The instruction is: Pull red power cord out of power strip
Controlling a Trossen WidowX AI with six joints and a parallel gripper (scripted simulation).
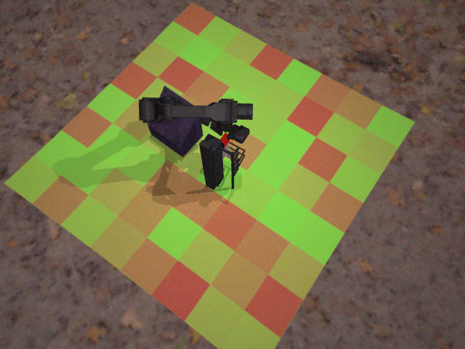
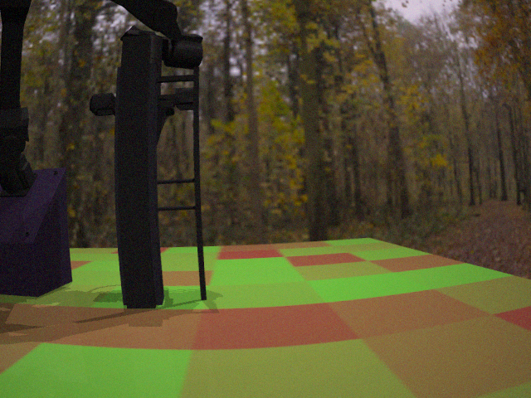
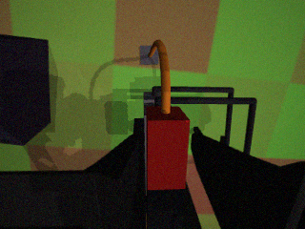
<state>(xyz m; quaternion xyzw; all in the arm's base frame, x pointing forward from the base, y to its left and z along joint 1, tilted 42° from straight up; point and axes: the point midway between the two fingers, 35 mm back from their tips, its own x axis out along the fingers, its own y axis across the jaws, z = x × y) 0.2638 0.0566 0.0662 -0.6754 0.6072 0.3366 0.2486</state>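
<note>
Near the middle of the checked green, red and brown mat [image 1: 300, 225] stands a tall black block-shaped power strip [image 1: 212, 161], set up on its end. Just beside it, on the side toward the right corner, is a thin black wire rack [image 1: 236, 153] that looks like a small ladder. A dark purple box-shaped base [image 1: 176, 131] sits next to the strip, on the side toward the upper left edge of the mat, and the black robot arm reaches out from it, high over the strip. At the top of the strip is the red box-shaped plug [image 1: 224, 139], with the black two-finger gripper [image 1: 235, 131] right above it. From the wrist camera, the red plug [image 3: 166, 148] sits between the two dark fingers of the gripper [image 3: 168, 131]. The fingers are a little way apart and are not squeezing the plug; a thin gap shows between the plug and the finger on the right of the picture. A bent orange cord [image 3: 164, 76] goes from the end of the plug down to a small grey square [image 3: 145, 54] on the mat. I cannot tell if the plug is in the strip or out of it.
</note>
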